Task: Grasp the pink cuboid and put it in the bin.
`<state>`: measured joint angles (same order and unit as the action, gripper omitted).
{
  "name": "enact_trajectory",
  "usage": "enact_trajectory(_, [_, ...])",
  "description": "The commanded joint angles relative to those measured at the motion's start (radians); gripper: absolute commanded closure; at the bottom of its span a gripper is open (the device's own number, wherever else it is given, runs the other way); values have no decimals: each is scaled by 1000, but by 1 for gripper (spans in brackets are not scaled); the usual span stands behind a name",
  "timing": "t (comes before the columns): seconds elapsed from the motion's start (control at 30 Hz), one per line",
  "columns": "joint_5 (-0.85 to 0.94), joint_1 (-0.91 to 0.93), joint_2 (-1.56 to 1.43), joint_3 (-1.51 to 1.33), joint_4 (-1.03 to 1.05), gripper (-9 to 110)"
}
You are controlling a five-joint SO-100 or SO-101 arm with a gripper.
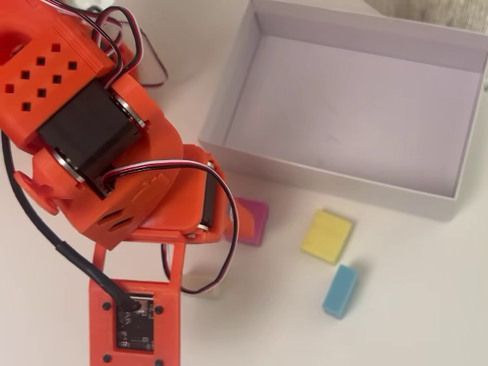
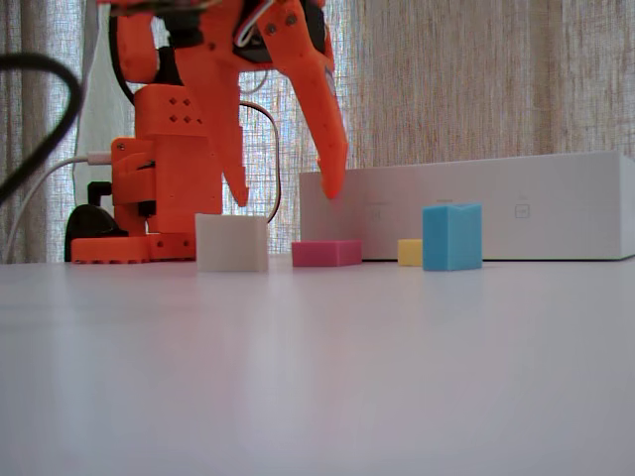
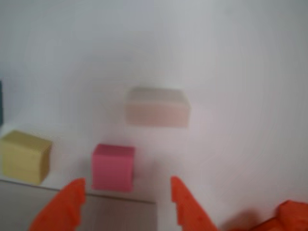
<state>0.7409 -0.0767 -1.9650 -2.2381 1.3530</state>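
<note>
Orange two-finger gripper (image 3: 126, 204) spread, hovering above the small flat magenta-pink foam-like cuboid (image 3: 113, 166) lying on the white surface (image 2: 317, 377) beside the bin; likely light, squashy—pinch opposite flat sides.

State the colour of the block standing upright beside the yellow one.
Blue block, clearest in the fixed view.

Four small blocks sit on the counter (image 2: 317, 377): one pink cuboid (image 2: 326, 253), one yellow block (image 1: 327, 236), one blue block (image 1: 339, 291) and one cream block (image 2: 232, 243). There is one bin (image 1: 358, 183), one orange robot arm (image 1: 99, 152), and one claw (image 3: 127, 204) with two fingers.
</note>
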Motion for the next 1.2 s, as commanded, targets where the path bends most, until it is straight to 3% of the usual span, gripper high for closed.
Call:
enact_trajectory(0.0, [11,-15,12,-8,-48,78])
enact_trajectory(1.17, [0,-61,-46,-241,-268,88])
